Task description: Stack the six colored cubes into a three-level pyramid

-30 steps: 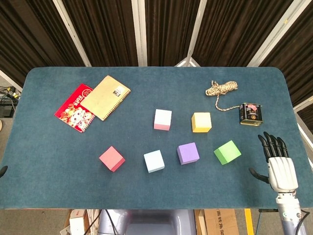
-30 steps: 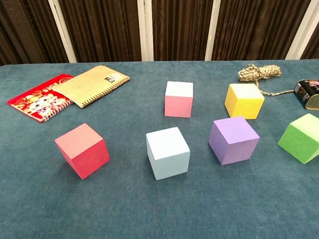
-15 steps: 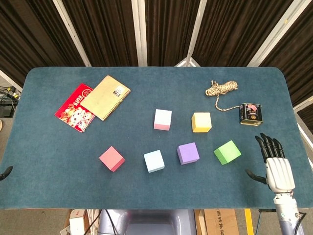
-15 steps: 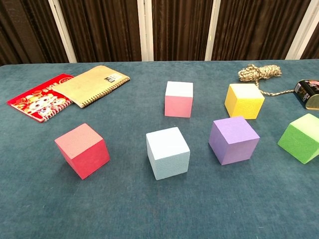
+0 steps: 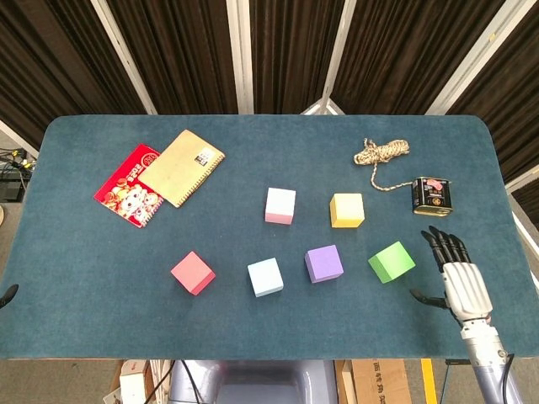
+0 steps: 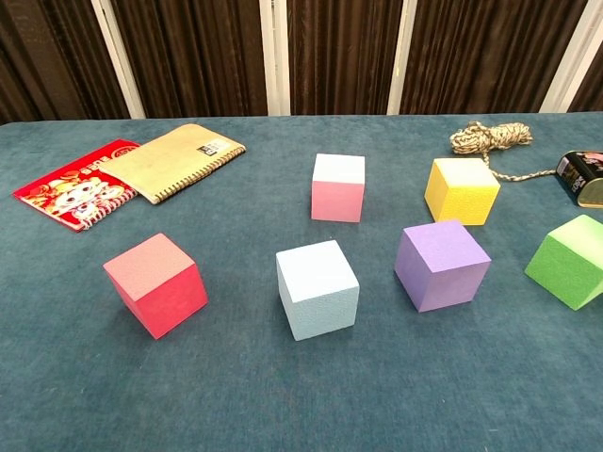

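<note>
1. Cubes are all sitting loose on the table [image 5: 101,278], none stacked, so the pyramid isn't started. I'm taking the purple cube [image 5: 323,263] as my landmark.
2. Right hand [image 5: 455,282] is hovering past the green cube [image 5: 392,262], on the far side of it from purple. Its fingers are spread and it's holding nothing, not touching green.
3. Left hand: only a dark sliver is poking in at the left table edge in the head view, so I can't tell how its fingers are set.
4. Doing the step well, my guess: green is the nearest grab, and it's sitting rotated, so the hand should be turning to match its flat faces and not pinching corners. Come down from above, thumb on one face and fingers on the opposite one.
5. I'd be building the base row around purple, since the blue cube [image 5: 265,277] is already just left of it. Green drops in right of purple, faces flush.
6. Count of cubes: six, one each. The red cube [image 5: 193,273] is far left of purple, the pink cube [image 5: 280,205] up-left, the yellow cube [image 5: 347,210] just above.
7. Other stuff: two notebooks, tan notebook [image 5: 181,167] overlapping red notebook [image 5: 130,185], well up-left of purple. One twine bundle [image 5: 381,152] and one tin [image 5: 432,195] up-right; the tin is sitting close to the hand's path, so watch it.
</note>
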Available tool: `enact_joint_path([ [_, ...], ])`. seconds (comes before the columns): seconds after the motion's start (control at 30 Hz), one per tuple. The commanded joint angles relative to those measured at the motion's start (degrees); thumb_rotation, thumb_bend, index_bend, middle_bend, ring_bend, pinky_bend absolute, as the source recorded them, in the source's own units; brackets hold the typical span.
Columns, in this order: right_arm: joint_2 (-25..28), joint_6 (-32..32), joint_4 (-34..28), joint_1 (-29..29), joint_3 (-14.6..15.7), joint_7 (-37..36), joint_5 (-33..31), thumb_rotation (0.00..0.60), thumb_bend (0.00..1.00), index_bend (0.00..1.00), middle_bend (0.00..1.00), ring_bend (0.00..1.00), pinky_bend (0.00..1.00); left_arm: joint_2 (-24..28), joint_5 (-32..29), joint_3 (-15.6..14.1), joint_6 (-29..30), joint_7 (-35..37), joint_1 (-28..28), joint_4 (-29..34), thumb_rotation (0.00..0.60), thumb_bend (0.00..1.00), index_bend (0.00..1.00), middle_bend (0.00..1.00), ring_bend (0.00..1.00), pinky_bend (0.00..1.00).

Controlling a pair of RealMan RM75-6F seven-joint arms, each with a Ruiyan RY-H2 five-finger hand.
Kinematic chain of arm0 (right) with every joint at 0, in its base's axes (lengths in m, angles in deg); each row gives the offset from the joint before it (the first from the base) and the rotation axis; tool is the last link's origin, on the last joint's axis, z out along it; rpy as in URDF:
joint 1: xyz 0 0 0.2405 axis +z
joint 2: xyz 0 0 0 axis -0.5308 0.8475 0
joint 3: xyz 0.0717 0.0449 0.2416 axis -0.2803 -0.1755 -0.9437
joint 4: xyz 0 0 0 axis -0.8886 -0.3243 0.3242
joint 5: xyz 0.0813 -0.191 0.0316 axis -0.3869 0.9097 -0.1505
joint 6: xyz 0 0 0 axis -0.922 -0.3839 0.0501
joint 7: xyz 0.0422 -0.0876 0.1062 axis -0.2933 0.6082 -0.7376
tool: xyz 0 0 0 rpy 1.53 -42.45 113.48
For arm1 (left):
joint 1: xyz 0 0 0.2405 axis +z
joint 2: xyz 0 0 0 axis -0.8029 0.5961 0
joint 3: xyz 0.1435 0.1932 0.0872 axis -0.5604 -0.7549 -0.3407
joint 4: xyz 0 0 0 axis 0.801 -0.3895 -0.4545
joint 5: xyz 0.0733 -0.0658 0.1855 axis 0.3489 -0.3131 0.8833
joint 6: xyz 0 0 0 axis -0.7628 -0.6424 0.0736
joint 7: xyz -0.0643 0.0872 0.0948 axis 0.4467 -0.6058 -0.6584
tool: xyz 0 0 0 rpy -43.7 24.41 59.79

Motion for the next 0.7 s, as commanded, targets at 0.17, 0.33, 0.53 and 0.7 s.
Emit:
enact_joint_path([
  [0.17,3.8,-6.24,0.79,3.82,2.7,0.64,4.02,0.6,0.17,0.1,0.01,0.04,0.0,0.02,0.18,-0.16,-0.21,-0.15,-0.08,0.23,0.6,0.25,0.11,0.02,0.0,0.01],
  [0.33,4.54,-7.31,1.26,5.45,1.99,0.21,4.22,0.6,0.17,0.1,0.02,0.04,0.0,-0.22,0.17,-0.22,-0.33,-0.91,-0.21,0.46,0.6,0.25,0.11,0.01,0.0,0.01],
  [0.53,2.46,-8.16,-0.55,6.8,-1.46,-2.44,-0.93,0.6,0.17,0.1,0.02,0.04,0.0,-0.72,0.17,-0.39,-0.82,-2.44,-0.57,0.64,0.6,0.25,0.11,0.01,0.0,0.01],
  [0.7,2.01,-13.31,-3.83,9.88,-3.81,-1.02,-5.83,0.6,0.17,0.1,0.02,0.04,0.0,-1.04,0.14,-0.35,-0.88,-3.24,-0.76,0.71,0.6,0.25,0.11,0.01,0.0,0.01],
])
